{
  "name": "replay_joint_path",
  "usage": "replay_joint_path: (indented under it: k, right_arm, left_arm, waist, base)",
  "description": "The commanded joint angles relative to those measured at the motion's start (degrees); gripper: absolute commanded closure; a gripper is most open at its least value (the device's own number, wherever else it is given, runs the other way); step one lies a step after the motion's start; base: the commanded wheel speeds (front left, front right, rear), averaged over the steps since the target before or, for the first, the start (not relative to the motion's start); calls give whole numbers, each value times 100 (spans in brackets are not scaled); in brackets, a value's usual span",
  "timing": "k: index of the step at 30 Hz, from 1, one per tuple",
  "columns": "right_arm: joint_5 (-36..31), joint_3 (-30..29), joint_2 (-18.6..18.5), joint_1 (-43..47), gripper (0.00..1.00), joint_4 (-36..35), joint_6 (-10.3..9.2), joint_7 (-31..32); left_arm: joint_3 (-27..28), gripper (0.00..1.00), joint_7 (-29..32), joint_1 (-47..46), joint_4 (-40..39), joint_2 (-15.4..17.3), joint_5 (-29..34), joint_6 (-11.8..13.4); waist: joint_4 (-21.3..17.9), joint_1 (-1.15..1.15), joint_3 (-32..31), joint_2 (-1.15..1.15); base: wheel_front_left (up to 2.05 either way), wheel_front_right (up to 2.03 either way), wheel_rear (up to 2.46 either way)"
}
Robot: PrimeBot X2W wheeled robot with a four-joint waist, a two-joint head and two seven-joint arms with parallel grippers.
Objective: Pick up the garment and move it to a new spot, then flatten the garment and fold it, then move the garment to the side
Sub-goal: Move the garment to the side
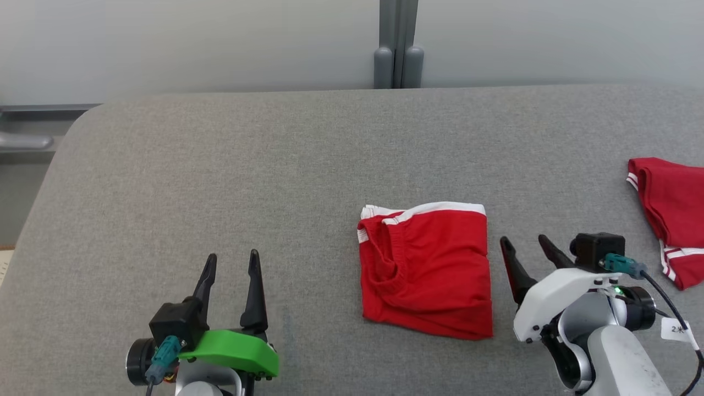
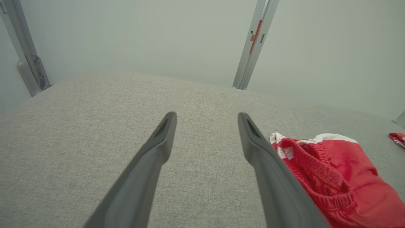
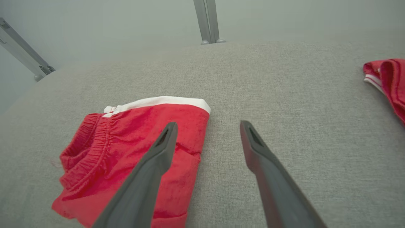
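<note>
Currently, item by item.

- **Garment:** red shorts (image 1: 426,269) with white trim (image 1: 434,209) along the far edge. They lie folded into a rough square on the grey table (image 1: 220,165), a little right of centre, and the elastic waist is bunched on their left side.
- **Left claw** (image 1: 232,254): fingers apart and holding nothing, over bare table well to the left of the shorts.
- **Right claw** (image 1: 522,238): fingers apart and empty, just beside the right edge of the shorts. It does not touch the cloth.
- **Other:** a second red garment (image 1: 668,214) at the table's right edge, well apart.
- **Step in hand, as judged:** the folding looks done, and what remains is carrying the bundle aside.
- **Handling advice:**
  - Slide one finger under the whole stack at the right edge and pinch all layers together.
  - Support the bunched left side with the other claw.
  - Lift low and level so the fold stays shut.
  - Set the bundle down clear of the second red garment.
</note>
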Motion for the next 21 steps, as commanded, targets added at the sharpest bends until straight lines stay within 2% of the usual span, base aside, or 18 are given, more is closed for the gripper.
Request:
replay_joint_path:
  k: [1,6,15,16,17,18,19,20,21]
  right_arm:
    - [21,27,-9,-100,0,61,-2,122]
    - [-7,89,-13,-262,0,410,-2,543]
    - [113,231,-105,-562,0,1274,-2,823]
    - [147,271,-110,-580,12,1353,-2,832]
    - [179,302,-119,-601,41,1409,-2,831]
    - [202,344,-128,-628,58,1459,-2,810]
    - [220,388,-143,-649,69,1489,-2,790]
    - [232,435,-173,-676,100,1515,-2,745]
    - [226,459,-194,-703,100,1524,-2,709]
  left_arm:
    - [-8,0,-15,-105,-51,38,47,12]
    - [-56,0,2,-169,-164,40,48,20]
    - [-68,0,1,-220,-216,83,64,49]
    - [-67,0,0,-216,-222,86,67,55]
    - [-66,0,-1,-207,-223,91,71,55]
    - [-63,0,-2,-196,-227,97,69,60]
    - [-67,0,-3,-188,-229,105,73,59]
    - [-76,0,-3,-179,-228,109,79,59]
    - [-85,0,-3,-168,-231,112,83,57]
  waist:
    - [131,0,212,0]
    - [328,0,472,0]
    - [574,0,666,0]
    - [579,0,667,0]
    - [578,0,663,0]
    - [568,0,657,0]
    - [547,0,651,0]
    - [514,0,642,0]
    - [473,0,635,0]
  base:
    - [0,0,0]
    - [0,0,0]
    - [0,0,0]
    - [0,0,0]
    - [0,0,0]
    - [0,0,0]
    - [0,0,0]
    - [0,0,0]
    - [0,0,0]
